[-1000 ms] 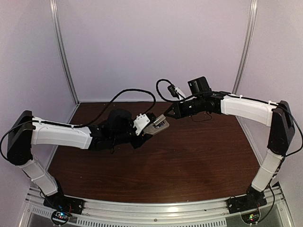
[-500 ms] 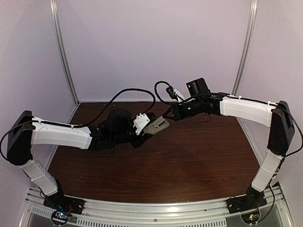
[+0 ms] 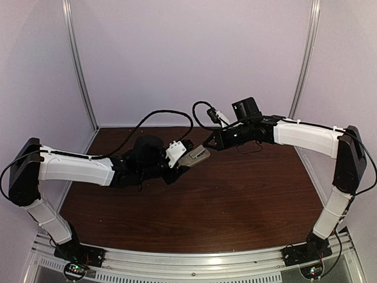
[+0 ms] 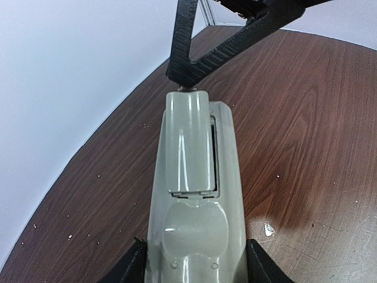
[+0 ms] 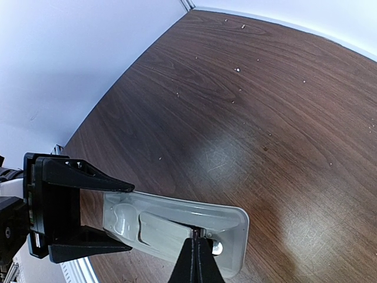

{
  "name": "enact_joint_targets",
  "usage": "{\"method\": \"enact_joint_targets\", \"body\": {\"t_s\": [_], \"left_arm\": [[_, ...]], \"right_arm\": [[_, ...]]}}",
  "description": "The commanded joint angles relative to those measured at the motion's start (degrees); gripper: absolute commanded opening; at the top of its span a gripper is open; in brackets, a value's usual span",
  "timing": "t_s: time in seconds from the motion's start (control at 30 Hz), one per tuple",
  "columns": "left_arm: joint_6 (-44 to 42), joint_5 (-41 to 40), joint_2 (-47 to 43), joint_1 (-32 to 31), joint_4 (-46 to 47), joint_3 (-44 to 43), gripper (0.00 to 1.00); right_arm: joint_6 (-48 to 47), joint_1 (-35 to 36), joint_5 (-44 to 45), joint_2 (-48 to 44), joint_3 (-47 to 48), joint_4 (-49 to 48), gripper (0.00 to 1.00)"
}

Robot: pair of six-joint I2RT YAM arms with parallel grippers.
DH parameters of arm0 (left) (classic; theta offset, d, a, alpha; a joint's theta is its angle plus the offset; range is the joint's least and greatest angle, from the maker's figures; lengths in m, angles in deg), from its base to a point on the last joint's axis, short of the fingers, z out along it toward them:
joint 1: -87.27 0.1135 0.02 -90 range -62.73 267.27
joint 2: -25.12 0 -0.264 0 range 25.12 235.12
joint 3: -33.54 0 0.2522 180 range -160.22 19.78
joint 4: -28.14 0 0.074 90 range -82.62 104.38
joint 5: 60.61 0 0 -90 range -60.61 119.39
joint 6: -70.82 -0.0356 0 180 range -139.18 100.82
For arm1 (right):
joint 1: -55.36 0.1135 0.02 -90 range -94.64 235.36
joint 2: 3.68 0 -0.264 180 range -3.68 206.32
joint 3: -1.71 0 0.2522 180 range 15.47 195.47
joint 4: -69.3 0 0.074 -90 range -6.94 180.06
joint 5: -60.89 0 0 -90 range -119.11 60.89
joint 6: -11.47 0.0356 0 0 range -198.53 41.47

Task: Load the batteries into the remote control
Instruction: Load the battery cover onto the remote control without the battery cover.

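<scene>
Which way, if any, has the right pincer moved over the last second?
Yes, slightly. In the overhead view the right pincer has shifted a little left, away from the right rear post.

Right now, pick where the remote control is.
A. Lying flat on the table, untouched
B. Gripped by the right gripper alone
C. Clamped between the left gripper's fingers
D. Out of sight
C: the left wrist view shows the remote control clamped at its near end in the left gripper, while the right gripper only meets its far end with its tips closed.
</scene>
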Motion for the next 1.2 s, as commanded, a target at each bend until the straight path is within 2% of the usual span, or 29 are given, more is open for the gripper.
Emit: {"method": "enact_joint_targets", "body": {"t_s": [0.0, 0.9, 0.97, 1.1, 1.17], "left_arm": [[0.18, -0.82, -2.00, 0.31, 3.87, -0.79, 0.00], [-0.31, -1.70, -2.62, 0.32, 4.51, -0.57, 0.00], [-0.42, -1.73, -3.03, 0.30, 4.93, -0.33, 0.00], [-0.64, -1.70, -4.07, 0.31, 6.01, 0.41, 0.00], [-0.64, -1.67, -4.31, 0.35, 6.14, 0.59, 0.00]], "right_arm": [[-0.86, 0.38, 0.84, -0.84, -0.80, 0.11, 0.00], [-0.51, 2.30, 1.78, 0.68, -0.96, -0.69, 0.00], [-0.62, 2.31, 2.31, 0.80, -0.72, -0.05, 0.04], [-1.32, 2.31, 3.69, 0.96, -0.04, 1.02, 0.19], [-1.79, 2.31, 3.92, 1.08, 0.50, 1.64, 0.21]]}}
